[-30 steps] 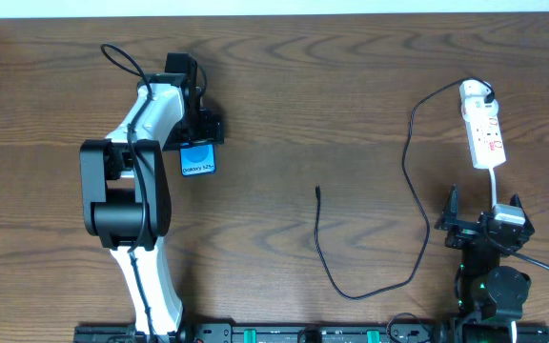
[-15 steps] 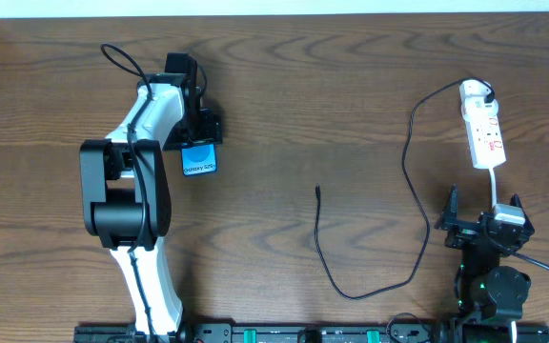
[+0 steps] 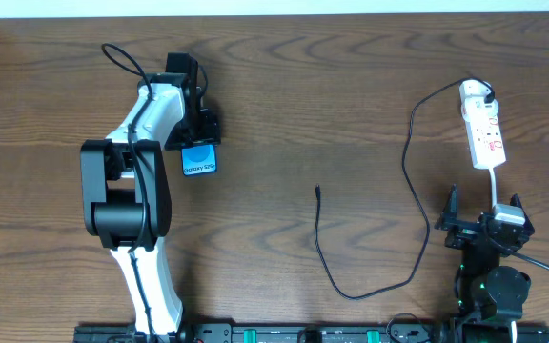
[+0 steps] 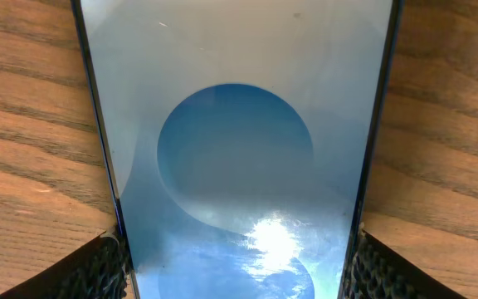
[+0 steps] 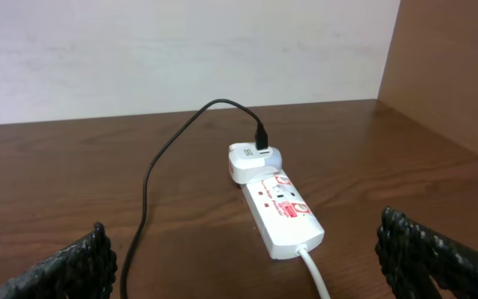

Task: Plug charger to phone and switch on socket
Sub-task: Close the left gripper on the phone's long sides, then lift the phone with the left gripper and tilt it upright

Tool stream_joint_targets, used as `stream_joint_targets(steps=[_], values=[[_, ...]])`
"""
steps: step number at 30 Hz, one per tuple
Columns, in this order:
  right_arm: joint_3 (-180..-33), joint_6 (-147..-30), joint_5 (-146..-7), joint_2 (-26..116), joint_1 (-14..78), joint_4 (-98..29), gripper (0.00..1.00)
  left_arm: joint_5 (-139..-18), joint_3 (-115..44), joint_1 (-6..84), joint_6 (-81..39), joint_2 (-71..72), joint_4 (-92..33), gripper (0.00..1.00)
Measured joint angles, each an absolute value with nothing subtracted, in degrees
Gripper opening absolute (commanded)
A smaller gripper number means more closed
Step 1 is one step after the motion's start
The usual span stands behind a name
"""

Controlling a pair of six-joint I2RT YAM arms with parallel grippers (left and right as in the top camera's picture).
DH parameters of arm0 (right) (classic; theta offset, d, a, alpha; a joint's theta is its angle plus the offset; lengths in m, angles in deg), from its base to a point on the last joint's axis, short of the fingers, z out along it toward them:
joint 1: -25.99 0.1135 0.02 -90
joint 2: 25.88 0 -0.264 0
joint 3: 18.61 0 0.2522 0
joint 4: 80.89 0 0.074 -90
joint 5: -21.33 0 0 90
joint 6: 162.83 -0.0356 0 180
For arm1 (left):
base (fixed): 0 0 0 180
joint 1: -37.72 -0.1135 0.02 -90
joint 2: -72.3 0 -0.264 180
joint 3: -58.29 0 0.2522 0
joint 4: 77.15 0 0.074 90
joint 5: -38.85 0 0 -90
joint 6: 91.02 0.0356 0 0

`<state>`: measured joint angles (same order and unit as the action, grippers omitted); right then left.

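The phone (image 3: 199, 160) lies on the wooden table at the far left and fills the left wrist view (image 4: 239, 149) with its cyan-blue screen. My left gripper (image 3: 198, 141) is shut on the phone, with a finger pad against each long edge (image 4: 237, 274). The charger's black cable (image 3: 408, 171) loops across the table to a free tip (image 3: 318, 191) near the centre. Its other end is plugged into the white socket (image 3: 484, 133), which also shows in the right wrist view (image 5: 282, 208). My right gripper (image 3: 484, 211) is open and empty, in front of the socket (image 5: 260, 257).
The socket's white cord (image 5: 315, 270) runs toward my right gripper. A brown side wall (image 5: 455, 75) stands right of the socket and a white wall (image 5: 181, 50) behind it. The left arm's base (image 3: 202, 334) stands in front of the phone.
The phone has shifted very slightly and my left gripper has closed a little. The right arm, cable and socket have not moved.
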<state>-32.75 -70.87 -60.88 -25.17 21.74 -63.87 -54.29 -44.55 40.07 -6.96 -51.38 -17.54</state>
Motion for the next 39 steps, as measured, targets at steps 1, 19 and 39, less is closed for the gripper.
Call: stream_joint_targets(steps=[1, 19, 39], values=[[-32.7, -70.9, -60.9, -25.2, 21.7, -63.9, 0.99, -54.3, -44.5, 40.1, -7.0, -51.4, -17.5, 0.63], [-32.7, -70.9, -60.9, -25.1, 21.7, -63.9, 0.99, -54.3, -44.5, 40.1, -7.0, -51.4, -17.6, 0.09], [-32.7, -70.9, -60.9, -25.1, 21.7, -63.9, 0.99, -54.3, -47.3, 40.1, -7.0, -52.6, -15.9, 0.07]])
